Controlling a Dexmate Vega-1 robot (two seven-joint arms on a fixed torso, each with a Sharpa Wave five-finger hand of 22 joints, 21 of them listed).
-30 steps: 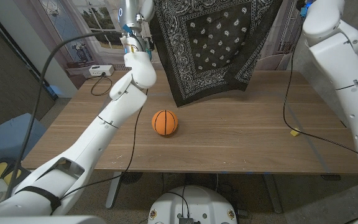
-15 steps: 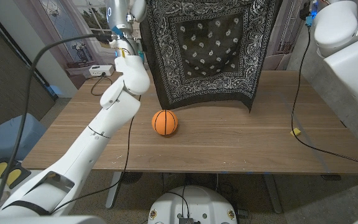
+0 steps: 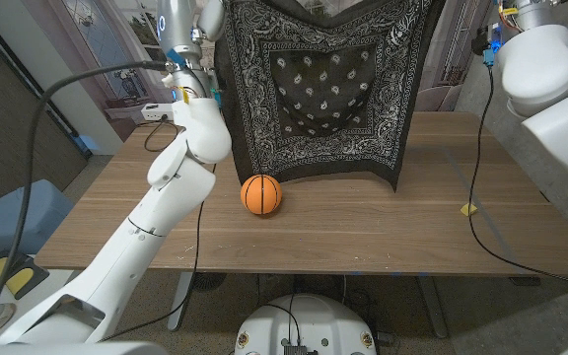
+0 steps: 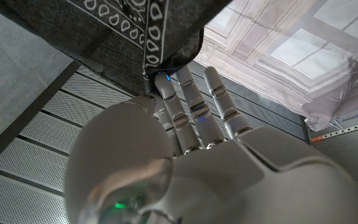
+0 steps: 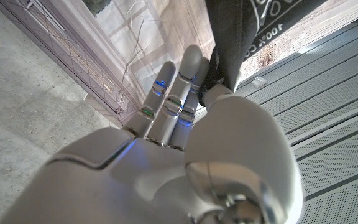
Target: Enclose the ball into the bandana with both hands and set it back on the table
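Head view: the black paisley bandana hangs spread like a curtain above the wooden surface, its lower hem brushing or just clearing the wood behind the orange basketball. The ball sits on the surface just in front of the hem's left part, off-centre to the cloth. To do this step well, the cloth should probably be shifted so its middle comes over the ball, kept taut and level, then lowered evenly so both sides drape at once.

Left wrist view: the left robot hand pinches a top corner of the bandana at its fingertips, the remaining fingers straight and close together. The grip looks shallow, so the pinch ought to stay firm while the arm travels.

Right wrist view: the right robot hand likewise pinches the other corner of the bandana beside its extended fingers. Both arms should likely descend at a matched pace.
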